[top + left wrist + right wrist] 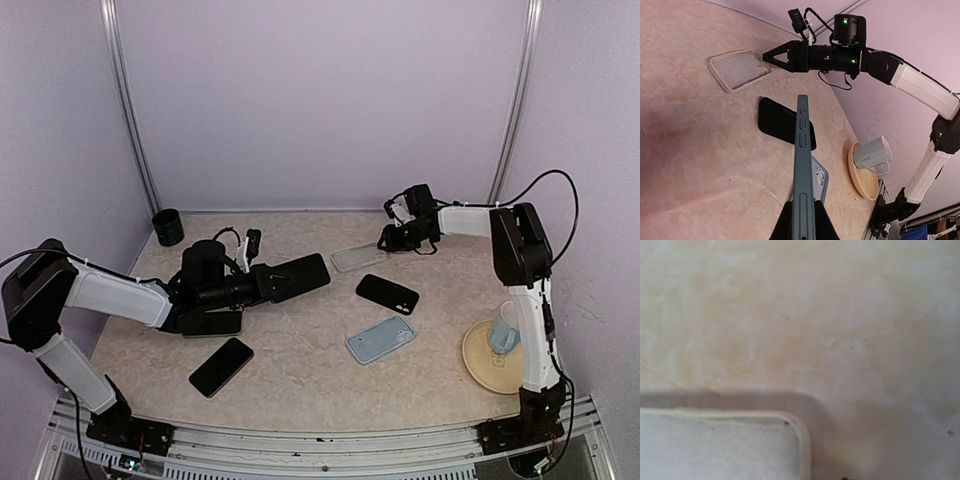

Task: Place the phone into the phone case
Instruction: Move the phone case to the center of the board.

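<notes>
Phone [802, 150] clamped edge-up in L hand [803, 217]; R hand [766, 54] by clear case [735, 70], open/shut unclear.

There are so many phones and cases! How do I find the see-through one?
Look at the right gripper near the back of the table. The clear case lies flat at its fingertips. Unlike the blue case nearer the front, you see the table through it.

Tabletop [300, 370] matt, marbled beige; clear case [358, 258] translucent plastic, smooth; held phone [803, 150] side smooth, satin blue-grey.
</notes>
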Controlling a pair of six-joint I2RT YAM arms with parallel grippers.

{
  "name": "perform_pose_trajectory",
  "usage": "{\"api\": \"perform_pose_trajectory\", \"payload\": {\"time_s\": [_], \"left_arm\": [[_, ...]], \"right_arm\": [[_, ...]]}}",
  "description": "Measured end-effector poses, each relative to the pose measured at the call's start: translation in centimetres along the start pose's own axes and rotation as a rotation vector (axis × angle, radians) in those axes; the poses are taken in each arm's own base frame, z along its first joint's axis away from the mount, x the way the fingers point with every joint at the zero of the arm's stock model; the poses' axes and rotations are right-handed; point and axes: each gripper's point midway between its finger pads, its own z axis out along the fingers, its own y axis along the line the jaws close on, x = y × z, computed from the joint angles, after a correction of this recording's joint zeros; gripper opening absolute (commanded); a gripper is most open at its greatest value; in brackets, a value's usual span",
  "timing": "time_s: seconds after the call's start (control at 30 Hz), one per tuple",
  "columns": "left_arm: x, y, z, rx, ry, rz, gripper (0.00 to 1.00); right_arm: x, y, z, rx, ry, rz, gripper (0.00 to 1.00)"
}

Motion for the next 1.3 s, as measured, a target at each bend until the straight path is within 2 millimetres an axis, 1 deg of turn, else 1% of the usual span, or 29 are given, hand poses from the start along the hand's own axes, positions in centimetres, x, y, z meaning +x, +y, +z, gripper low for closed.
{"api": "perform_pose_trajectory", "payload": {"time_s": [0.1,0.2,0.3,0.53,0.7,0.8,0.97,1.1,1.3], "left_arm": [[0.2,0.4,-0.1,-0.012,-0.002,-0.004,0.00],[0.7,0.9,-0.3,-0.025,0.003,-0.011,0.00],[0.9,1.2,-0.4,-0.036,0.004,-0.014,0.00],[0.6,1.8,-0.5,-0.062,-0.017,-0.033,0.00],[0.1,2.7,-0.7,-0.099,-0.041,-0.055,0.00],[0.1,3.5,-0.9,-0.124,-0.047,-0.070,0.00],[0.3,4.9,-1.5,-0.167,-0.059,-0.095,0.00],[0.2,5.4,-1.9,-0.186,-0.073,-0.109,0.00],[0.0,6.1,-2.4,-0.219,-0.090,-0.127,0.00]], "right_arm": [[0.6,-0.1,0.4,-0.003,0.013,0.003,0.30],[1.0,-0.1,0.7,-0.006,0.022,0.003,0.23],[1.1,0.1,0.7,-0.012,0.023,-0.001,0.21],[1.6,1.8,1.2,-0.028,0.033,-0.028,0.17],[2.1,3.9,1.7,-0.051,0.029,-0.061,0.12],[2.6,5.6,2.0,-0.068,0.031,-0.081,0.12],[3.6,8.9,2.4,-0.104,0.045,-0.119,0.11],[4.7,11.2,2.3,-0.131,0.059,-0.139,0.11],[6.2,13.4,1.8,-0.153,0.088,-0.136,0.11]]}}
